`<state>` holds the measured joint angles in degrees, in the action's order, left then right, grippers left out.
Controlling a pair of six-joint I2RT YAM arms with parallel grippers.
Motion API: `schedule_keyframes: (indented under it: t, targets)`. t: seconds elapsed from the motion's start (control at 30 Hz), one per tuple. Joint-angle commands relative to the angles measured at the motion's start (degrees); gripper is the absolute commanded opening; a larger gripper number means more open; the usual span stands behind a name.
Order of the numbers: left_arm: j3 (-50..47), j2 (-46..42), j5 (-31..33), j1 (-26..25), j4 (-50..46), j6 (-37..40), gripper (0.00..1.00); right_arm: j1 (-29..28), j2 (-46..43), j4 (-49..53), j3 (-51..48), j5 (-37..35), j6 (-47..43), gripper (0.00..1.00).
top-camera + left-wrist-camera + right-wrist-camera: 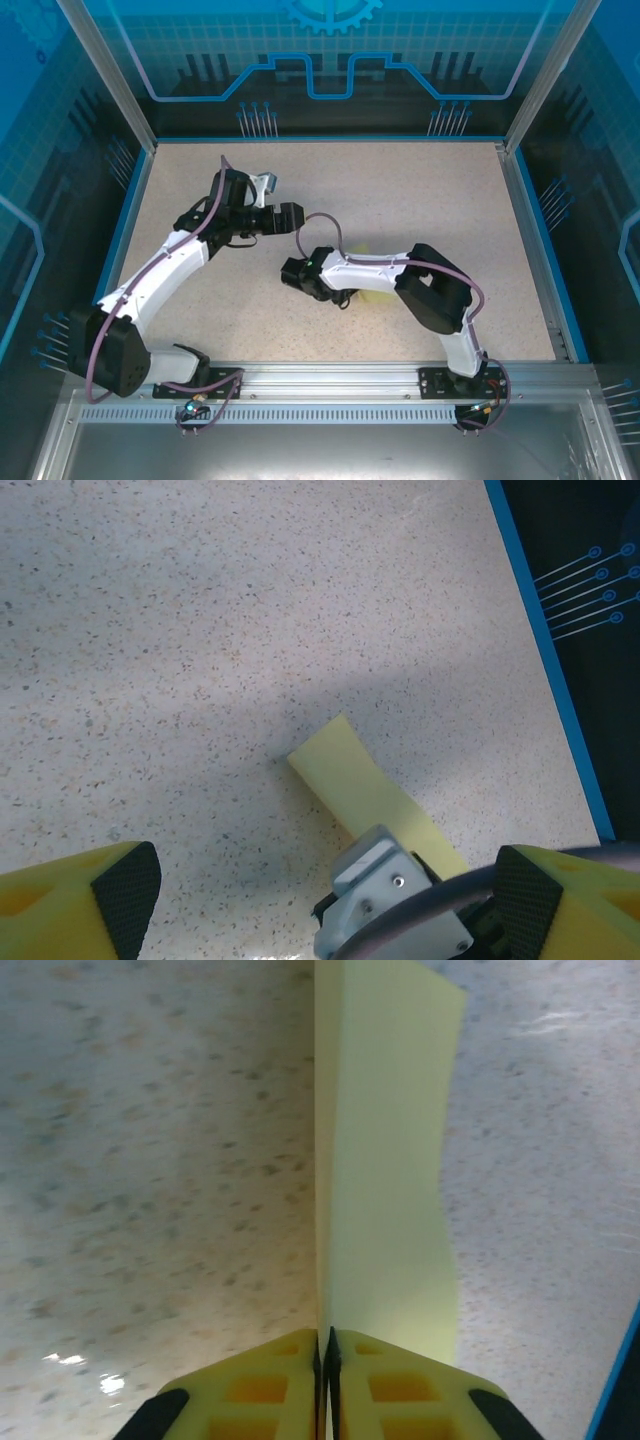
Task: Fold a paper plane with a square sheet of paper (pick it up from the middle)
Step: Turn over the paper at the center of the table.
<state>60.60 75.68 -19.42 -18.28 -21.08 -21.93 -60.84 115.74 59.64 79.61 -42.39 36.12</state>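
Right gripper (325,1340) is pinched shut on the folded square sheet of paper (385,1160), which runs from the jaws at bottom centre to the top of the right wrist frame. Left gripper (325,885) is wide open and empty, with the paper strip at lower centre of its frame, on the table (200,630). The sheet is likely light, floppy and easily creased, so it is best pinched on the stiffer folded edge near mid-length, gently.
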Motion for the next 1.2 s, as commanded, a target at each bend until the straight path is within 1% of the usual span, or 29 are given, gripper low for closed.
schedule_keyframes:
  t: [0.0,0.27,0.37,0.5,0.63,0.8,0.87,0.93,1.0,1.17]
  targets:
    - [0.66,-1.78,-1.85,1.22,-2.38,2.16,0.90,-1.29,1.33,-2.52,1.63,4.07,0.82,0.18]
    - [-0.22,-1.11,-2.64,1.58,-1.71,2.14,0.91,-0.59,-0.90,-12.29,-3.12,13.54,-0.63,0.37]
    - [-0.22,-0.67,-3.16,1.66,-1.68,1.87,0.91,0.62,-4.71,-17.59,-6.62,17.94,-1.39,0.42]
    - [-0.31,-0.01,-3.82,1.67,-1.58,1.58,0.90,3.00,-11.88,-23.57,-11.73,23.19,-1.84,0.51]
    - [-0.59,0.99,-5.45,1.67,-0.75,0.70,0.91,5.93,-19.62,-26.08,-15.88,26.66,-1.58,0.54]
    - [-1.82,2.44,-9.29,1.46,1.27,-1.39,0.90,13.30,-29.13,-30.25,-23.42,34.86,-1.12,0.55]
    - [-2.69,3.13,-10.49,0.98,2.59,-2.73,0.90,17.04,-32.19,-31.65,-26.64,38.99,-1.53,0.53]
    - [-3.11,3.99,-11.09,-0.70,3.63,-3.81,0.89,21.20,-34.52,-32.68,-30.21,41.94,-2.20,0.51]
    - [-2.45,5.80,-10.88,-3.40,3.42,-4.04,0.88,25.40,-36.57,-32.74,-33.52,44.57,-3.12,0.50]
    - [-0.23,11.42,-9.63,-10.10,4.04,-4.58,0.80,32.45,-39.46,-33.40,-38.48,50.73,-3.94,0.49]
